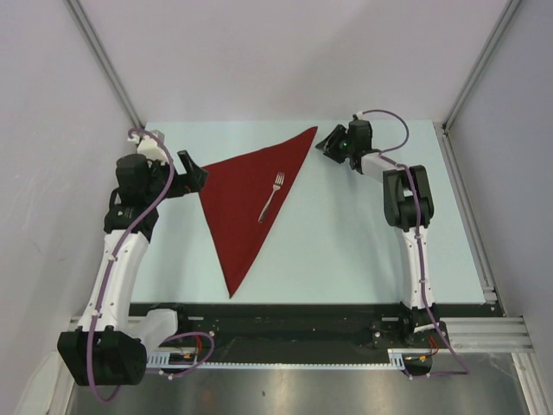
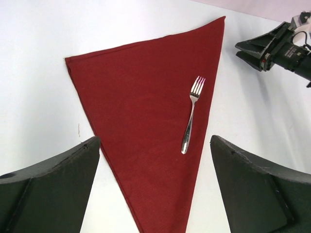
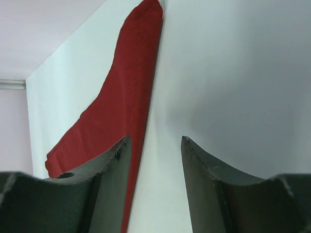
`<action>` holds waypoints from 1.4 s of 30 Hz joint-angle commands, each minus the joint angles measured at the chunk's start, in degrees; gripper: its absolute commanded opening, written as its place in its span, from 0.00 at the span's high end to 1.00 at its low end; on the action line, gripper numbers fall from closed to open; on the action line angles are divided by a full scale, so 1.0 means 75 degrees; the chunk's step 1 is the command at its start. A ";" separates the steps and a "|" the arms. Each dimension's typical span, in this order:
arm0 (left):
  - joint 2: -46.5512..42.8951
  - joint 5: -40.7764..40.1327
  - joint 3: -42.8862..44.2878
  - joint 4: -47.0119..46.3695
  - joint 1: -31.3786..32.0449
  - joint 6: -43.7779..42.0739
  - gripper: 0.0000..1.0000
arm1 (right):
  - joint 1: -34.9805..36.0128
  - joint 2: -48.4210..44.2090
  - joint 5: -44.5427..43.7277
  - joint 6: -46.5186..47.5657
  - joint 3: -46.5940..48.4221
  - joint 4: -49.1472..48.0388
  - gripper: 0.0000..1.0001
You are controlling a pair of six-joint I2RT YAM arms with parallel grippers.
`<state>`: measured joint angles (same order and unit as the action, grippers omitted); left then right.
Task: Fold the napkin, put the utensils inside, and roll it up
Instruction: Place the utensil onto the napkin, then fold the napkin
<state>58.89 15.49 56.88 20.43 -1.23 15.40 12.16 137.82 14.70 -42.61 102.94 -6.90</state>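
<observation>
The fork [image 1: 271, 197] lies on the folded napkin [image 1: 240, 207], running along its long edge, with the tines toward my right claw [image 1: 324, 143]. That claw hangs spread just off the cloth's far tip. My left claw [image 1: 199, 176], also spread, sits beside the opposite corner, across the cloth from the fork. I judge the right claw slightly nearer.

A pale blue-white table [image 1: 346, 251] fills the middle of the top view, closed in by plain grey panels [image 1: 285, 52] (faintly lilac). 2 aluminium uprights slant inward: 1 post [image 1: 104, 60] at upper left, a second post [image 1: 479, 65] at upper right. A black strip [image 1: 285, 316] lines the table's lower edge, with a brushed metal sheet [image 1: 302, 393] beneath it.
</observation>
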 commanded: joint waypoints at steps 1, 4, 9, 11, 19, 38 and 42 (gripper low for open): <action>0.0011 -0.0342 0.0033 -0.0063 0.0001 -0.0225 0.00 | -0.0063 0.0724 0.0782 -0.0294 0.1215 -0.0802 0.48; 0.0162 -0.0261 0.0033 -0.0051 0.0001 -0.0225 0.00 | -0.0075 0.1462 0.0864 -0.0435 0.2304 -0.0628 0.47; 0.0280 -0.0283 0.0068 0.0007 0.0000 -0.0248 0.00 | -0.0098 0.2668 0.0654 -0.0822 0.3769 -0.0300 0.45; 0.0304 -0.0353 0.0080 0.0007 0.0000 -0.0260 0.00 | -0.0098 0.2893 0.0467 -0.0916 0.4274 -0.0042 0.45; 0.0351 -0.0307 0.0091 0.0019 -0.0011 -0.0272 0.00 | -0.0122 0.3128 -0.0155 -0.0835 0.4357 0.0403 0.46; 0.0480 -0.0260 0.0162 0.0112 0.0001 -0.0272 0.00 | 0.0030 0.4183 -0.0401 -0.1291 0.5611 0.0615 0.44; 0.0526 -0.0237 0.0173 0.0124 -0.0011 -0.0272 0.00 | 0.0007 0.4171 -0.0436 -0.1303 0.5611 0.0720 0.50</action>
<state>62.70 13.43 56.88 21.43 -1.23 14.48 11.99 166.19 13.08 -52.25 143.92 -5.96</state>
